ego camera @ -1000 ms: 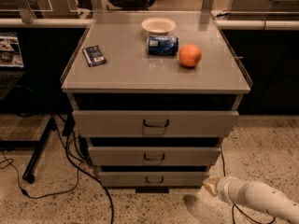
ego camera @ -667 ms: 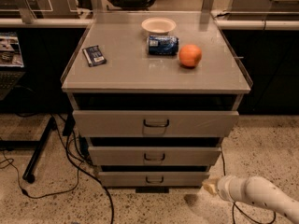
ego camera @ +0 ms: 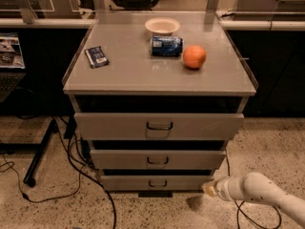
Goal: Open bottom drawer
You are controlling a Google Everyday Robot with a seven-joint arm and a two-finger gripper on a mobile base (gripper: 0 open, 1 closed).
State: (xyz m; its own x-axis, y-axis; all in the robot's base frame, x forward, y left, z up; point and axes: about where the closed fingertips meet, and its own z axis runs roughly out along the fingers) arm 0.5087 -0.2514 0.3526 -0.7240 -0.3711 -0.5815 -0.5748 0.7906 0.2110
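Note:
The bottom drawer [ego camera: 128,182] is the narrowest grey front of three, low near the floor, with a small dark loop handle [ego camera: 157,183] at its centre. It looks shut or only slightly out. My gripper [ego camera: 208,188] comes in from the lower right on a white arm [ego camera: 259,195]. Its tip sits just off the right end of the bottom drawer front, close to the floor and well right of the handle.
The cabinet top [ego camera: 128,70] carries a white bowl [ego camera: 162,26], a blue can [ego camera: 167,46] on its side, an orange [ego camera: 194,57] and a dark packet [ego camera: 96,57]. Cables [ego camera: 76,171] and a black stand leg [ego camera: 40,151] lie on the floor at left.
My arm has moved a little to the left, bringing the gripper closer to the right end of the bottom drawer. The drawers have not moved.

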